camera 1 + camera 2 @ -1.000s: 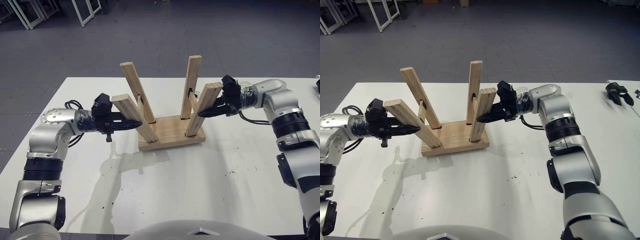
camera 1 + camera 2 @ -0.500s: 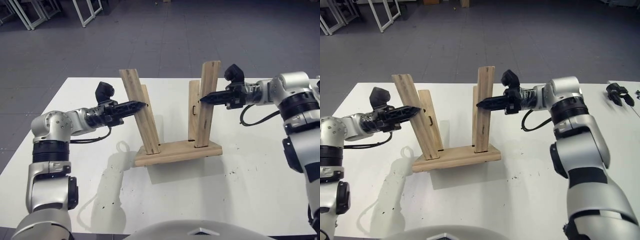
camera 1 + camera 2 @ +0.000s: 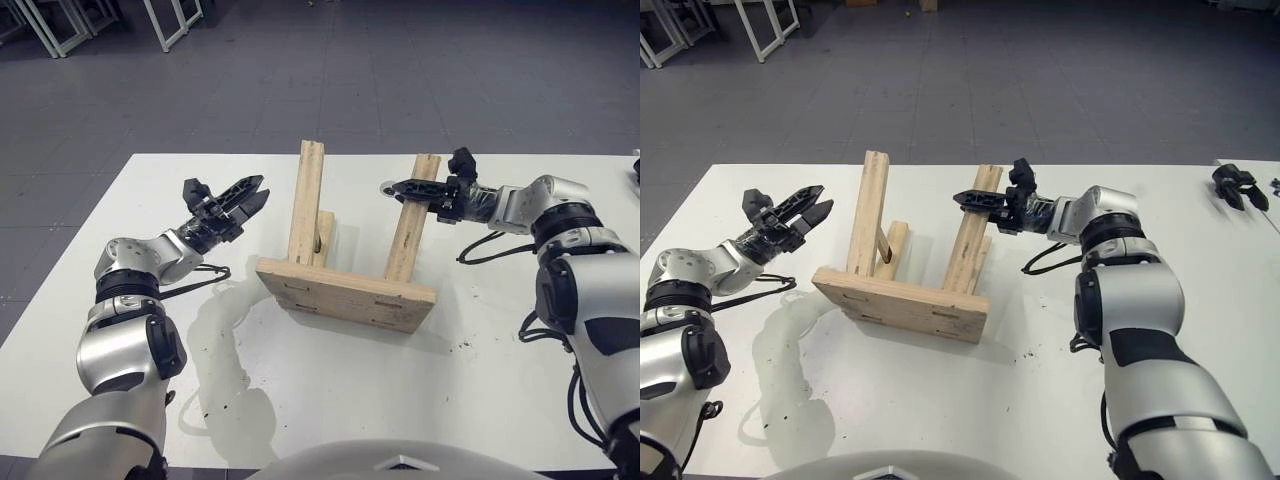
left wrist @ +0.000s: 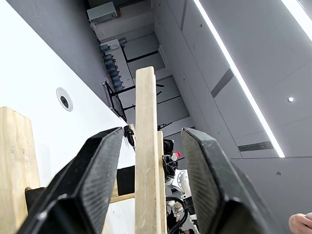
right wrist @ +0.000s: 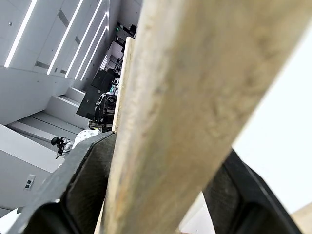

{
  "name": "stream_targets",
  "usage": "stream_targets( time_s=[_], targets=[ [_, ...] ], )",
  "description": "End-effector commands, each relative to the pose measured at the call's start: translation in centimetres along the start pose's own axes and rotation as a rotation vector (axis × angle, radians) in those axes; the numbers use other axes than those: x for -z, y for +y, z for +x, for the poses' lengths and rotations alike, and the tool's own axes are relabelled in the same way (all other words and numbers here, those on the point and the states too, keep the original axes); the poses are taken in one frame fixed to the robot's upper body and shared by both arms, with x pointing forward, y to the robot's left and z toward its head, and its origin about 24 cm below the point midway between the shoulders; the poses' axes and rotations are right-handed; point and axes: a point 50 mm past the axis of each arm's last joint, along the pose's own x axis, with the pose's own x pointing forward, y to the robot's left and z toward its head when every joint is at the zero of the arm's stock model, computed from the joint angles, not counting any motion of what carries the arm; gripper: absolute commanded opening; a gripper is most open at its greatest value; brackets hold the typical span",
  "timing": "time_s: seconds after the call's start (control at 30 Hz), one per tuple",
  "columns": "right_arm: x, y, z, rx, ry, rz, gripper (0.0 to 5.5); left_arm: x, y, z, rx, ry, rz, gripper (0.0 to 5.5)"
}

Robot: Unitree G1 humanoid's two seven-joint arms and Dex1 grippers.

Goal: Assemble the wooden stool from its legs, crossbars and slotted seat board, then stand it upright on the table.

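Left pincer (image 3: 260, 190) wide, apart left of stool (image 3: 345, 293) | right pincer (image 3: 393, 187) clamps right leg (image 3: 408, 235)

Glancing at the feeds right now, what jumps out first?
The wooden stool sits mid-table, tipped toward the camera with its legs pointing away. The right end effector grips the right leg near its free end. The left end effector hangs open, clear of the stool.
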Motion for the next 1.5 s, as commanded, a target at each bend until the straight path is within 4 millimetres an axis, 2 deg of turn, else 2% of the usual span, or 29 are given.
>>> stream_targets(
  time_s=[0.03,0.17,0.23,0.4,0.5,0.57,0.63,0.73,0.87,0.97,1.07,1.2,1.37,1.43,1.5],
  targets=[
    [-0.1,-0.5,-2.3,0.030,-0.038,0.035,2.79,-1.0,-1.3,-1.7,-0.018,0.026,0.088,2.20],
    [-0.2,-0.3,-3.7,0.004,-0.027,0.049,3.49,-1.0,-1.9,-2.8,-0.028,0.071,0.129,2.20],
    [-0.2,-0.6,-5.0,0.040,-0.035,0.047,3.76,-0.5,-2.0,-3.3,-0.045,0.151,0.229,2.20],
    [-0.1,-1.0,-9.2,0.133,-0.027,0.026,3.81,-0.6,-2.3,-5.5,-0.091,0.249,0.564,2.20],
    [0.1,-0.3,-11.3,0.153,0.066,-0.051,3.81,0.1,-2.2,-7.1,-0.138,0.422,0.753,2.20],
    [0.8,0.5,-11.7,0.169,0.175,-0.185,3.84,1.0,-1.9,-8.4,-0.164,0.589,0.847,2.47],
    [2.2,1.3,-11.3,0.178,0.298,-0.322,4.10,1.8,-1.8,-9.2,-0.163,0.708,0.907,2.76],
    [4.6,2.1,-10.4,0.205,0.471,-0.526,4.48,2.4,-1.8,-9.0,-0.165,0.778,1.001,3.23],
    [6.9,3.4,-9.4,0.186,0.650,-0.723,4.48,3.1,-1.6,-7.8,-0.112,0.821,1.058,3.23],
    [8.1,4.6,-8.9,0.123,0.742,-0.809,4.48,3.4,-1.4,-6.8,-0.094,0.810,1.089,3.23],
    [9.3,5.2,-7.4,0.071,0.748,-0.845,4.48,3.5,-1.1,-5.8,-0.078,0.797,1.110,3.23],
    [11.0,4.8,-5.1,0.041,0.731,-0.845,4.48,4.0,-0.4,-4.6,-0.060,0.793,1.112,3.23],
    [11.8,3.9,-3.6,0.080,0.706,-0.850,4.48,4.7,0.1,-3.7,-0.017,0.821,1.092,3.23],
    [12.0,3.4,-3.3,0.096,0.697,-0.843,4.25,5.0,0.5,-3.1,-0.004,0.820,1.087,3.27],
    [11.9,2.7,-3.2,0.124,0.692,-0.842,3.72,5.5,1.0,-2.3,0.013,0.799,1.078,2.86]
  ],
)
